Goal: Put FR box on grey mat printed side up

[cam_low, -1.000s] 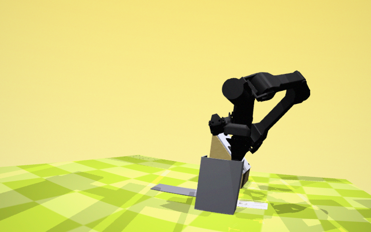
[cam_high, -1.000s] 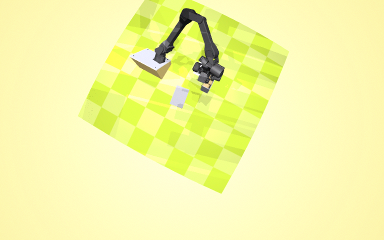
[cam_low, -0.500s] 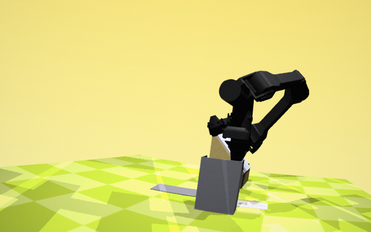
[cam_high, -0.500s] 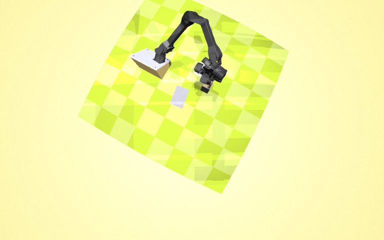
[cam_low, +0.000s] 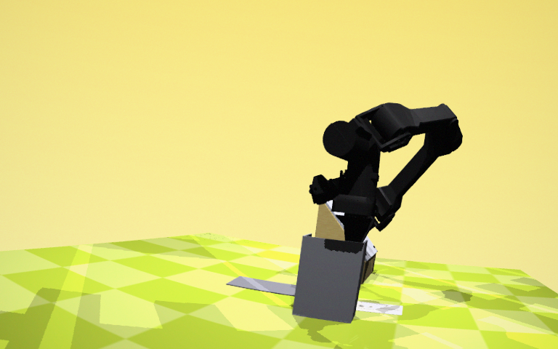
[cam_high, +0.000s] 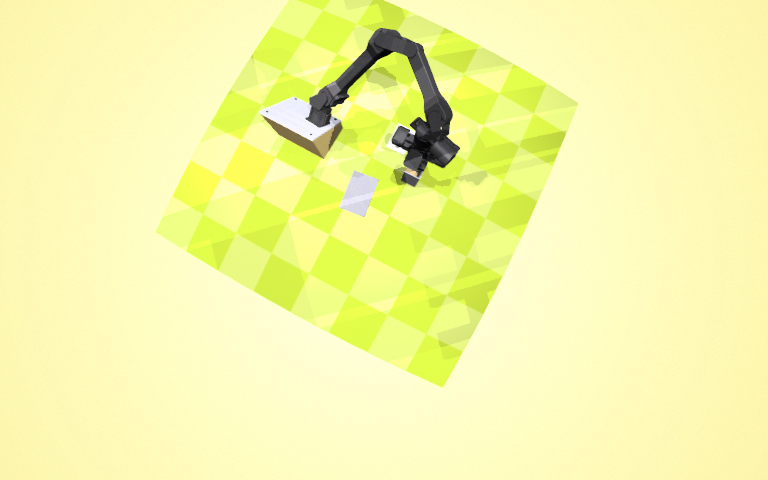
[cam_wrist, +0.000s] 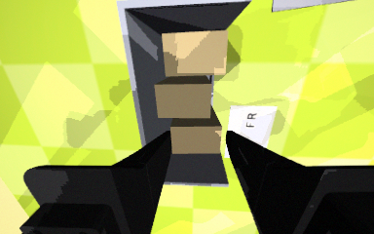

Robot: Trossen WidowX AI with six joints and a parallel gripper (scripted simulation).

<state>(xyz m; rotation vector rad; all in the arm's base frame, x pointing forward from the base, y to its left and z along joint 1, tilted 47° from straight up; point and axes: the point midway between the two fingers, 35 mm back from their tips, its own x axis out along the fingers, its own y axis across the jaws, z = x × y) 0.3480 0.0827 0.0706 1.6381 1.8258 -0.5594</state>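
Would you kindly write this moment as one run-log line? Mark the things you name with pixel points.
gripper (cam_high: 415, 166) (cam_low: 356, 239) (cam_wrist: 199, 136): open, at end box (cam_wrist: 196, 140) | cardboard boxes (cam_high: 412, 171) (cam_wrist: 182, 100): three, in grey bin (cam_high: 410, 180) (cam_low: 329, 279) (cam_wrist: 146, 107) | white FR card (cam_high: 391, 145) (cam_low: 380, 306) (cam_wrist: 250, 129): beside bin

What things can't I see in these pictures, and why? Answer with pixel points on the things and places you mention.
- Two-letter codes on the three tan cardboard-coloured boxes (cam_wrist: 196, 53) (cam_wrist: 183, 100) (cam_wrist: 196, 139): wrist view shows only their tops.
- Bottom of the dark grey bin (cam_low: 327, 279) (cam_wrist: 133, 73): its front wall hides it outside.
- Far end of the flat grey mat (cam_wrist: 307, 4): cut off by wrist view's top edge.
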